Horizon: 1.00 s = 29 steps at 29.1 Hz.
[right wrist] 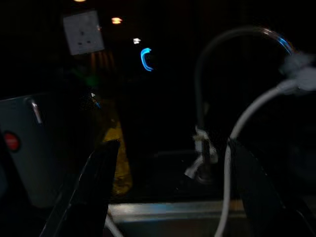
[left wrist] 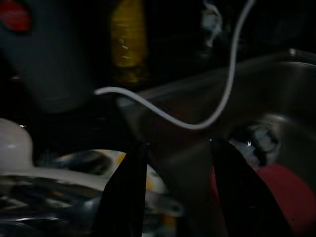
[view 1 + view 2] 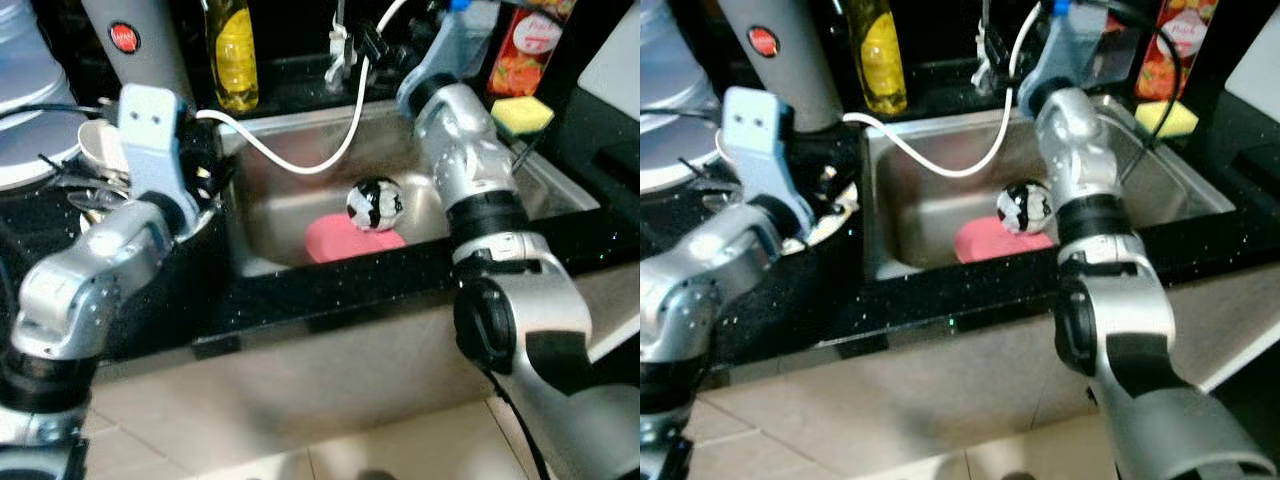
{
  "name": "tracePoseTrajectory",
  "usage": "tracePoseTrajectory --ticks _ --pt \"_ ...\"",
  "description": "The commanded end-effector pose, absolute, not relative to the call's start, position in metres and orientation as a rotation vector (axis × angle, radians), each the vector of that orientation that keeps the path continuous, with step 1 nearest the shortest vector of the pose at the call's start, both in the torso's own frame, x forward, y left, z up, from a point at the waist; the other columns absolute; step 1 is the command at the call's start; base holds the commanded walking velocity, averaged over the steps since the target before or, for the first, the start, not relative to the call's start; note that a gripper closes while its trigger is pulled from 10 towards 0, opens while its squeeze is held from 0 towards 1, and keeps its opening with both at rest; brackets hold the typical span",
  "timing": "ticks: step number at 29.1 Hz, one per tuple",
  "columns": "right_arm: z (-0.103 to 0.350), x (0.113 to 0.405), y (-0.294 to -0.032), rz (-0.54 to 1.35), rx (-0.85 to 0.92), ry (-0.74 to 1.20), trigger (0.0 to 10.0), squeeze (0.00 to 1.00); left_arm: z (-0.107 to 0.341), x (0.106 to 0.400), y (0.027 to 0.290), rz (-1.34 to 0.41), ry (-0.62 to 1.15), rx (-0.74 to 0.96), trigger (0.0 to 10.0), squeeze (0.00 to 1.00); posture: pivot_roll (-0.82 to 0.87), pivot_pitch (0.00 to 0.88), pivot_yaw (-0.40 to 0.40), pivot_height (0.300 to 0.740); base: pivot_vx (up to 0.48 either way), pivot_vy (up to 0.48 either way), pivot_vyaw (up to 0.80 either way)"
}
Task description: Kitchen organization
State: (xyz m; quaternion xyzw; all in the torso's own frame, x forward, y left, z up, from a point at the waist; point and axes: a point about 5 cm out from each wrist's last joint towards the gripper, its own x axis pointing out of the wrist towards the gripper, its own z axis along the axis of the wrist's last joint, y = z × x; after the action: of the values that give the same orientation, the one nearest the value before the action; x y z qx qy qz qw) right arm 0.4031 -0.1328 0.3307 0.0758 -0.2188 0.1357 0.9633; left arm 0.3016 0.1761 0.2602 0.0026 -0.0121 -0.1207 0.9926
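Down in the steel sink [image 3: 560, 195], sunk into the black speckled desk [image 3: 330, 290], lies a flat pink sponge-like pad [image 3: 350, 240], soft-edged and oblong, its long axis running along the sink's front wall, close against it. On its back edge rests a small round thing patterned black and white [image 3: 375, 203], glossy like a ball. A thin white cord [image 3: 300, 160] sags in a curve from the sink's left rim across to the tap [image 3: 340, 45] at the back edge. My left gripper [image 2: 177, 187] hovers over the sink's left rim, jaws spread apart with nothing between them, pointing toward the sink's back left corner; just under it on the desk sit pale crockery and metal cutlery [image 2: 74, 197], jumbled. My right gripper [image 1: 173, 197] is raised at the back of the sink, jaws wide and released, aimed at the curved tap. A yellow bottle [image 3: 233, 55] stands upright at the desk's back edge, and a yellow-green sponge [image 3: 522, 115] lies at the sink's back right corner.
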Motion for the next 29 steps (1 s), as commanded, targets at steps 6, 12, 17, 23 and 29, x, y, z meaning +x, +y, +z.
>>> tracePoseTrajectory --ticks 6,12,17,23,29 --pt "0.285 0.375 -0.133 0.244 0.163 -0.408 10.0 0.00 0.241 0.307 0.210 -0.030 0.058 0.055 10.0 0.00 -0.06 0.029 0.068 0.740 0.000 0.000 0.00" --pt "0.285 0.367 -0.133 0.244 0.166 -0.411 10.0 0.00 0.225 0.322 0.220 0.085 0.138 0.026 10.0 1.00 -0.09 0.036 0.090 0.740 0.000 0.000 0.00" --pt "0.286 0.363 -0.135 0.234 0.162 -0.411 10.0 0.00 0.228 0.332 0.224 0.142 0.135 -0.011 10.0 1.00 -0.08 0.042 0.099 0.740 0.000 0.000 0.00" --pt "0.287 0.357 -0.134 0.230 0.154 -0.396 10.0 0.00 0.229 0.346 0.229 0.262 0.164 -0.110 10.0 0.00 -0.09 0.049 0.102 0.740 0.000 0.000 0.00" --pt "0.284 0.356 -0.120 0.314 0.103 -0.360 10.0 0.00 0.222 0.345 0.234 0.383 0.203 -0.092 10.0 0.00 -0.09 0.032 0.104 0.740 0.000 0.000 0.00"
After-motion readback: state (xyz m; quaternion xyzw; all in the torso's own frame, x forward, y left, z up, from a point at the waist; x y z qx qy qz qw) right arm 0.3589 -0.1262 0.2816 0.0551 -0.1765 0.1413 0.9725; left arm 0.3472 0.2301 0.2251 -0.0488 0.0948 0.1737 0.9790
